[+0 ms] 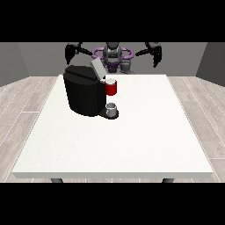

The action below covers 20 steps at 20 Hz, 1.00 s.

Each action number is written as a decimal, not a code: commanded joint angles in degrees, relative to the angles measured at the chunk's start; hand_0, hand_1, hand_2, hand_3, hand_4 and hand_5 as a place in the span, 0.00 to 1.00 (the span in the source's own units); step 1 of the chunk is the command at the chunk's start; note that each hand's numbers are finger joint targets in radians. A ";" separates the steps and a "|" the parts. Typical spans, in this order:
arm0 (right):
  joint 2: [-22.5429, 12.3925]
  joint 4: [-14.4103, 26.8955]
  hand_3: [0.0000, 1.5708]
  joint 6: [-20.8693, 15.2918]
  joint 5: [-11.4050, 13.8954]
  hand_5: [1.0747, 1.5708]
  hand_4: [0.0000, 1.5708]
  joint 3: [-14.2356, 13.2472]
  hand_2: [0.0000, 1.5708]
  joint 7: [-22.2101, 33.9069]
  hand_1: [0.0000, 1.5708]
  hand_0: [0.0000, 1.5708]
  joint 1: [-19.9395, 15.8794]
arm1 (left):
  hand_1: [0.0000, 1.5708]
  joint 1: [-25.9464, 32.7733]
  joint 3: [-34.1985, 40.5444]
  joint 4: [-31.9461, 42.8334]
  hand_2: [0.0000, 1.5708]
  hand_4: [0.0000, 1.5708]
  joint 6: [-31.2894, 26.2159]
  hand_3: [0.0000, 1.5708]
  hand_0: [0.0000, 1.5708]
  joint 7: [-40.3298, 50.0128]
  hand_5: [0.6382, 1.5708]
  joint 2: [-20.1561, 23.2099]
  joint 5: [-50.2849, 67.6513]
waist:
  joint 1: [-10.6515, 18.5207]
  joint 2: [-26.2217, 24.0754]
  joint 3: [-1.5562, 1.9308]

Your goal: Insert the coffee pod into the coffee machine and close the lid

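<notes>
Coffee machine: a big black box [83, 94] that sits on the left half of the counter, toward the far side. It is dark all over and has round corners.
Lid: a flat grey flap [97, 68] on top of the coffee machine. It is tipped up and open, and it leans to the left, back over the machine.
Red part: a small red cup shape [111, 88] at the front of the coffee machine, just under the open lid. Its top looks pale. I cannot tell if this is the coffee pod or a piece of the machine.
Grey cup: a little grey cup [112, 108] that stands on the dark tray at the foot of the coffee machine, right below the red part.
Counter: a wide white top [132, 140], bare over its near half and its right side.
Robot: small and far back [113, 55], behind the counter, with purple rings near its middle.
Robot hand at the view's left: black [71, 52], held up in the air behind the coffee machine, touching nothing. I cannot tell how its fingers lie.
Robot hand at the view's right: black [154, 52], also up in the air, well apart from the coffee machine. It holds nothing, and its fingers are spread wide.
</notes>
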 commanded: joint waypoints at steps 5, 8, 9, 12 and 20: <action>-3.42 -4.57 0.00 5.56 0.28 1.00 0.07 2.92 0.00 3.97 0.00 0.00 -8.30 | 0.00 3.25 -2.41 -3.95 0.00 0.29 1.20 0.00 0.00 2.31 1.00 -2.31 4.30 | 2.10 0.65 0.02; -4.37 -4.19 0.00 3.16 1.22 1.00 0.05 1.10 0.00 5.55 0.00 0.00 -9.01 | 0.00 6.41 -3.63 -10.83 0.00 0.23 -3.47 0.00 0.00 4.67 1.00 -1.58 5.36 | 5.09 0.97 0.03; -4.11 -4.01 0.00 5.13 0.39 1.00 0.00 1.71 0.00 4.33 0.00 0.00 -8.88 | 0.00 6.32 -7.25 -11.75 0.00 0.25 1.30 0.00 0.00 6.77 1.00 -2.35 10.06 | 2.75 1.32 0.03; -6.88 -0.60 0.00 5.09 -2.52 1.00 0.00 -3.48 0.00 6.16 0.00 0.00 -12.70 | 0.00 7.62 -10.07 -15.88 0.00 0.23 2.04 0.00 0.00 8.41 1.00 -2.36 12.11 | 5.26 3.55 0.04; -4.98 2.24 0.00 5.56 -8.53 1.00 0.06 -6.23 0.00 9.52 0.00 0.00 -21.41 | 0.00 10.27 -11.12 -23.79 0.00 0.21 1.09 0.00 0.00 4.95 1.00 -2.06 10.38 | 6.90 12.09 0.02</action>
